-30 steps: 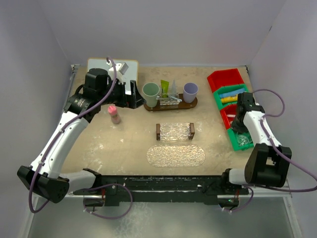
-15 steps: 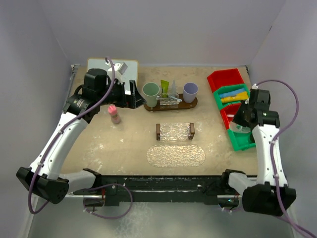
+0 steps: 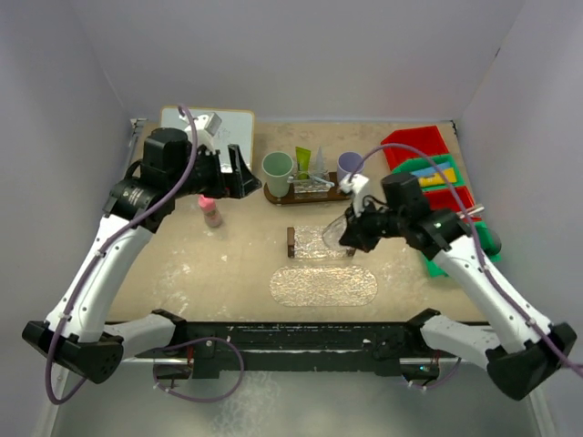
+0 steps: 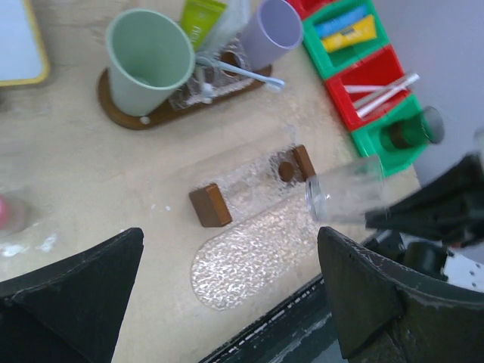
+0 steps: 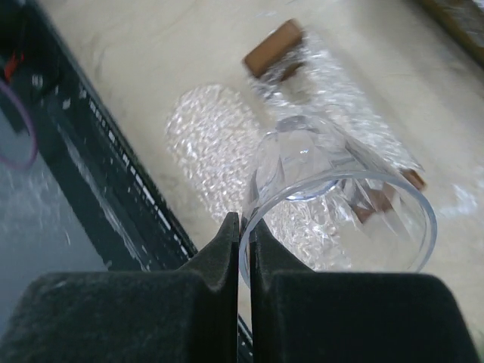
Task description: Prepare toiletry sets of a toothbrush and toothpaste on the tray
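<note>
Mid-tabletop (image 3: 228,264), above the right end of the rack (image 3: 314,242), there's the clear cup (image 3: 335,234): smooth, glassy plastic, tipped on its side, its thin rim pinched tight between the right gripper's (image 3: 351,232) black pads. The rack beneath is pebbled clear sheet, capped at each end with a small brown block. Just in front of it lies an oval tray (image 3: 323,285) of the same bubbly clear stuff, flat on the tabletop. At the back, a dark wooden tray (image 4: 113,106) carries a matte green cup (image 3: 278,168), a lilac cup (image 3: 350,164), a tapered green tube (image 3: 302,159) and a slim pale toothbrush (image 4: 234,69) laid across. Red and green plastic bins (image 3: 414,144) line the right edge. The tabletop is speckled beige, boxed in by plain pale walls. The left gripper (image 3: 241,175) hangs beside the green cup, jaws spread wide, holding nothing, touching nothing.
</note>
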### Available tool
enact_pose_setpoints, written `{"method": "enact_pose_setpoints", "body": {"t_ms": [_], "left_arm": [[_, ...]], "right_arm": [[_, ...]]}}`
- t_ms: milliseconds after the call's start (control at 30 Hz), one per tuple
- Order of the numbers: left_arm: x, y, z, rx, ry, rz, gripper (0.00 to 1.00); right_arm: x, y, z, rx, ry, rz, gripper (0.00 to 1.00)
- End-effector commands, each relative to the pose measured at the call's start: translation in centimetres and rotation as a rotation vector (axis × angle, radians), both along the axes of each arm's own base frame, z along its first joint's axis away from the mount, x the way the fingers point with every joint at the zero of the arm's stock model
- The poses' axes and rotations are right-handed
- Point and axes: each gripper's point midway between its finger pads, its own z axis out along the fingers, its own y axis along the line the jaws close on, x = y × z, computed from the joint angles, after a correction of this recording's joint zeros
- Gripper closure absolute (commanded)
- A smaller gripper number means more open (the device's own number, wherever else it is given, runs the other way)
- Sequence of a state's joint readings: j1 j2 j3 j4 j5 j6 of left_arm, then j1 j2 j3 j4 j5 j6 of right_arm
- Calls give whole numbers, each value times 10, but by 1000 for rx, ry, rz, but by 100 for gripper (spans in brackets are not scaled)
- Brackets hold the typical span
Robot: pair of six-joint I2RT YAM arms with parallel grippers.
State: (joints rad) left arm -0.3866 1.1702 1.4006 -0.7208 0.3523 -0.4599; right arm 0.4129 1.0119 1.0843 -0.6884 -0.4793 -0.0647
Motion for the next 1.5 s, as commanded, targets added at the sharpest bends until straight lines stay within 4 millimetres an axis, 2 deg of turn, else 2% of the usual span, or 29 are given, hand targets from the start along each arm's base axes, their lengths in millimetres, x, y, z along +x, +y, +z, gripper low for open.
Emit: {"method": "enact_pose_setpoints", "body": {"t_ms": [0, 100, 200, 300, 433, 500, 600, 800, 1000, 1333, 1467], "left_arm": [[6, 45, 35, 57, -89, 252, 7], [3, 80, 42, 117, -113, 421, 7], [-7, 108, 56, 146, -160, 546, 7], [-18, 133, 73, 147, -219, 651, 7], [-31, 157, 90, 154, -282, 749, 7], [-35, 166, 95, 160, -300, 785, 7], [-37, 170, 97, 171, -312, 797, 7], [-33, 166, 91, 175, -294, 783, 7], [-27, 159, 85, 185, -278, 758, 7], [-24, 155, 81, 186, -270, 743, 7], [-23, 155, 81, 190, -269, 740, 7]], "right_arm": [[-9, 38, -8, -168, -121, 242, 100], [-17, 71, -23, -281, -130, 370, 100], [-23, 101, -46, -397, -122, 466, 100], [-29, 128, -61, -415, -108, 510, 100], [-44, 151, -77, -438, -98, 605, 100], [-59, 159, -87, -467, -86, 686, 100], [-73, 165, -100, -505, -71, 758, 100], [-79, 172, -110, -503, -52, 779, 100], [-87, 163, -123, -578, -28, 803, 100], [-88, 161, -132, -614, -19, 799, 100], [-83, 159, -133, -641, -34, 782, 93]]}}
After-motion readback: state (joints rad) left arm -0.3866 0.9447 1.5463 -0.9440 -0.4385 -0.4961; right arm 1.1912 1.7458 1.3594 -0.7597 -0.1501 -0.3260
